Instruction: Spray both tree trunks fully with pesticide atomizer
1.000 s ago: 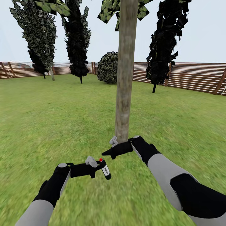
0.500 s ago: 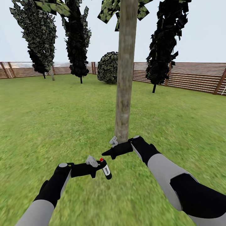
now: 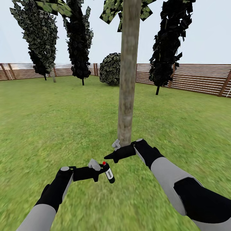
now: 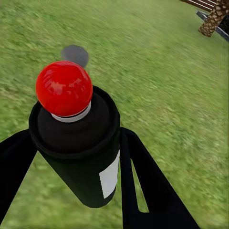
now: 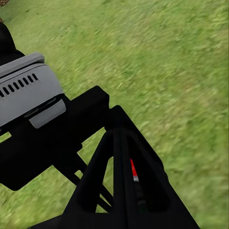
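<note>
- Left gripper [image 3: 102,170]: at about 7 o'clock in the head view, its dark fingers [image 4: 143,186] are closed on either side of the pesticide atomizer [image 3: 108,171]. The bottle is clear of the grass [image 3: 48,122], red top uppermost and tilted a little. In the left wrist view the fingers flank the black body of the pesticide atomizer [image 4: 78,152], with the white label turned towards one finger.
- Tree trunk [image 3: 128,83]: it rises at 12 o'clock from the gripped bottle, just beyond both arms. Its bark looks bare grey-brown, with no visible coating (none that these renders resolve).
- Right gripper [image 3: 110,156]: at about 1 o'clock from the bottle, near it but apart. Its fingers seem drawn close together on nothing; the right wrist view looks along them to grass.
- Step in hand (a judgement): pick-up is done, and the first trunk now awaits spraying.
- Next move calls for: turning the nozzle towards the trunk at 12 o'clock, then working along its height. Which way the nozzle faces cannot be told.
</note>
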`<state>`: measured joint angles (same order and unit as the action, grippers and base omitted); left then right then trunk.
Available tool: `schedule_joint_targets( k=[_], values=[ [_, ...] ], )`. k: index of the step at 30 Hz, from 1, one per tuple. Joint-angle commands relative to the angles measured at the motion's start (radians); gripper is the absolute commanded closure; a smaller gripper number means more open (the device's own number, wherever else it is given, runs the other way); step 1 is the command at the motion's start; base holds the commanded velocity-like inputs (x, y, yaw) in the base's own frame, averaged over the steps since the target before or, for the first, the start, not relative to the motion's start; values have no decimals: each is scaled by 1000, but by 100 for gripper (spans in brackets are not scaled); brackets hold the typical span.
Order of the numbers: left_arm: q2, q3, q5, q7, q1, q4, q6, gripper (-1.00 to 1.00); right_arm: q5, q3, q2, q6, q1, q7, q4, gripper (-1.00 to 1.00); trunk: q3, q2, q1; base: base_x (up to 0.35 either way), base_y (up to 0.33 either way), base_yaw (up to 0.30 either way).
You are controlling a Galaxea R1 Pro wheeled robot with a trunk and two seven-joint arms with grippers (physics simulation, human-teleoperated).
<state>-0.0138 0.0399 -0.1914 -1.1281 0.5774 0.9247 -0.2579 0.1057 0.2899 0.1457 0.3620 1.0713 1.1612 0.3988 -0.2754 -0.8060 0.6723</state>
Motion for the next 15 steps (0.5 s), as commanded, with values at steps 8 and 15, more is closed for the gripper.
schedule_joint_targets(
  k=[8, 15],
  values=[
    [0, 0, 0, 2, 0, 1, 2, 100, 3, 0, 0, 0, -2, 0, -1, 100, 0, 0, 0, 0, 0, 0],
    [0, 0, 0, 2, 0, 24, 2, 100, 3, 1, 0, -1, -6, 0, -8, 100, 0, 0, 0, 0, 0, 0]
  ],
)
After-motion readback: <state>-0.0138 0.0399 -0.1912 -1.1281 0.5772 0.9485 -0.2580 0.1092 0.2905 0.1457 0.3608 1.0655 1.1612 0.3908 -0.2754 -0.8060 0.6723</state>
